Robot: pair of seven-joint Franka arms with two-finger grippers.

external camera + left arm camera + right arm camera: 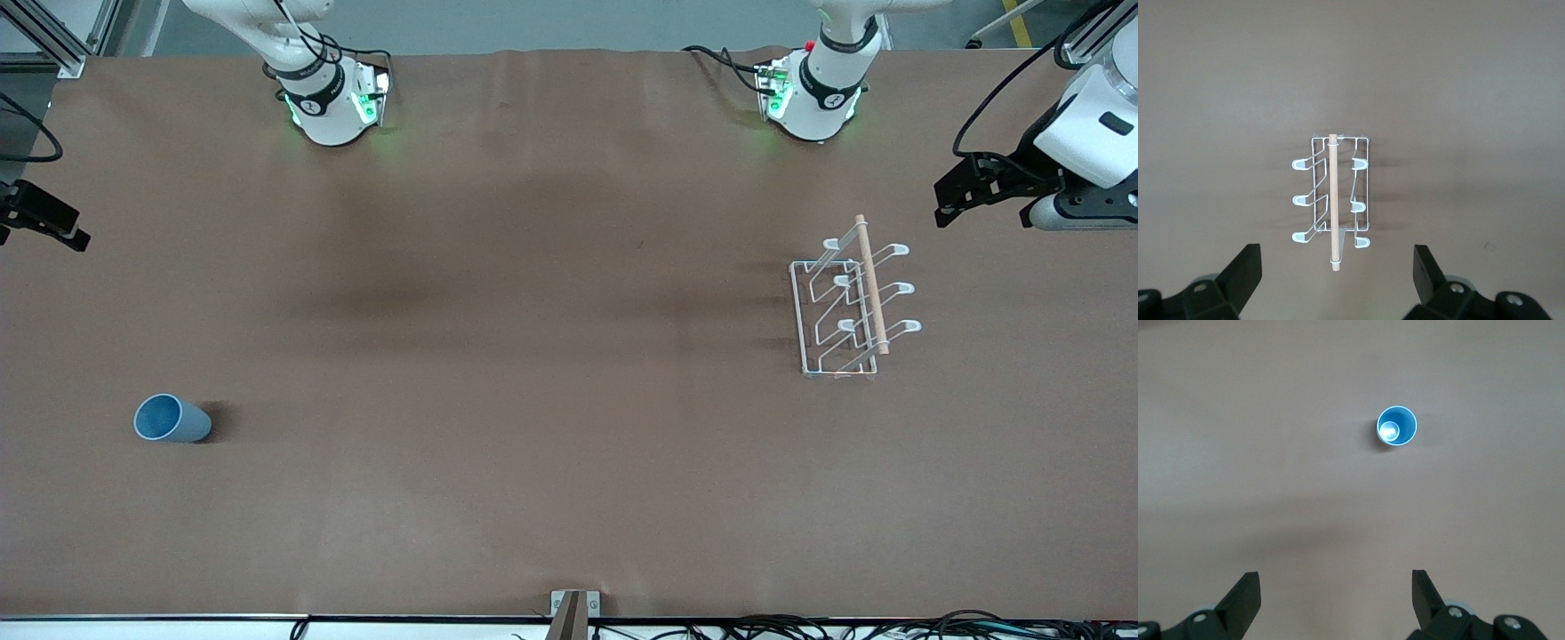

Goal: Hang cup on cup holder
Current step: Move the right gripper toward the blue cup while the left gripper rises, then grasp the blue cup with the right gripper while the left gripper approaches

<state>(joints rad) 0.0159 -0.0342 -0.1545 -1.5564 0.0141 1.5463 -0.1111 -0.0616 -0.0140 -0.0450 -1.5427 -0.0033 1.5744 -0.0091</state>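
The cup (172, 419) is the nearest thing to the front camera, standing upright on the brown, matte, cloth-like worktop (533, 462) toward the right arm's end. It is a small light-blue tumbler, smooth-sided, handleless and slightly tapered, with its open mouth up; in the right wrist view the cup (1397, 426) shows as a round blue ring with a paler floor inside. Nothing touches it.

Farther from the front camera, toward the left arm's end and well apart from the cup, stands the rack (849, 307). It is thin white wire on a rectangular base frame, with six angled prongs ending in flat rounded loops, three to each side. A light wooden dowel (872, 284) runs along its top. The left wrist view looks straight down on the rack (1333, 203), with the dowel lying along the middle between the two rows of loops. Every prong is bare.

The left gripper (1338, 277) hangs high over the worktop by the rack, jaws wide apart and holding nothing. The right gripper (1337, 600) waits high at the right arm's end, with the cup on the worktop below it, jaws likewise spread wide and holding nothing.
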